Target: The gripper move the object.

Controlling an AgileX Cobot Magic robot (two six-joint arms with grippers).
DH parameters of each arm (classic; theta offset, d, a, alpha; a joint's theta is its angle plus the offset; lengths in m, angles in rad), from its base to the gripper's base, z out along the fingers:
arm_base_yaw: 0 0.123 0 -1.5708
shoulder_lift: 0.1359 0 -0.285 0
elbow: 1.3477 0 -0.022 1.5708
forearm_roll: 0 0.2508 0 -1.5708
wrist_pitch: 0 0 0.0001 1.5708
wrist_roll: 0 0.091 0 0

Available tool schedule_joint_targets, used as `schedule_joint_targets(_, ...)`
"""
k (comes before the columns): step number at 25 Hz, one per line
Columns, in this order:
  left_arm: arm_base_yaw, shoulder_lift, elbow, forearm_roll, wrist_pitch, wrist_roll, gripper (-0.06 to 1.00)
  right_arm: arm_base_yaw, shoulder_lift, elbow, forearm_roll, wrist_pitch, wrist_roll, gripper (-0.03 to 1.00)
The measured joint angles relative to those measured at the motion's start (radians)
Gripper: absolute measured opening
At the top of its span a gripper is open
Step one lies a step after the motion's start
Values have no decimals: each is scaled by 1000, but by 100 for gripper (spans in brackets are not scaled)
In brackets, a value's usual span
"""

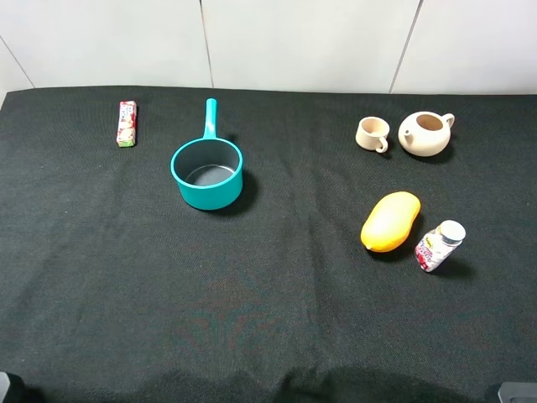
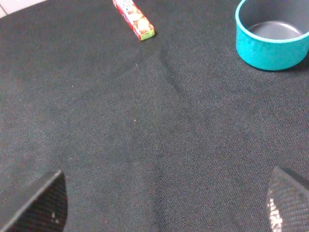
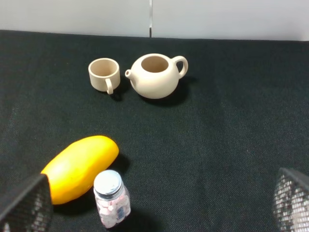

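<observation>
1. The mango (image 3: pixel 79 166) lies on the black tabletop (image 1: pixel 268 319), ahead of the right pincer (image 3: pixel 154 212) and off toward its one finger (image 3: pixel 26 205), apart from it.
2. The right pincer stands wide apart and holds nothing; only the tips of its two fingers show, with the mango, a bottle and some bare cloth in view between them.
3. A small white-capped bottle (image 3: pixel 112 198) stands just beside the mango, touching it or nearly so, and nearer the pincer's midline.
4. Farther ahead of the right pincer, well beyond the mango, sit a beige cup (image 3: pixel 104 74) and a beige teapot (image 3: pixel 155 76), side by side and close together.
5. The left pincer (image 2: pixel 164 208) is also spread apart and empty, over bare tabletop.
6. Ahead of the left pincer, a teal pan (image 2: pixel 272 41) sits toward one finger and a red candy pack (image 2: pixel 133 18) lies farther ahead, toward the other side.
7. In the high view the mango (image 1: pixel 390 221) rests far from the pan (image 1: pixel 206 172), on the right arm's side.
</observation>
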Motion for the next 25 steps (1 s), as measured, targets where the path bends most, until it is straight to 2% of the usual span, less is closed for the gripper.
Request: schedule_joint_targets(25,1,0,0,0,0,0,88,0,0,0,0,0,0,69)
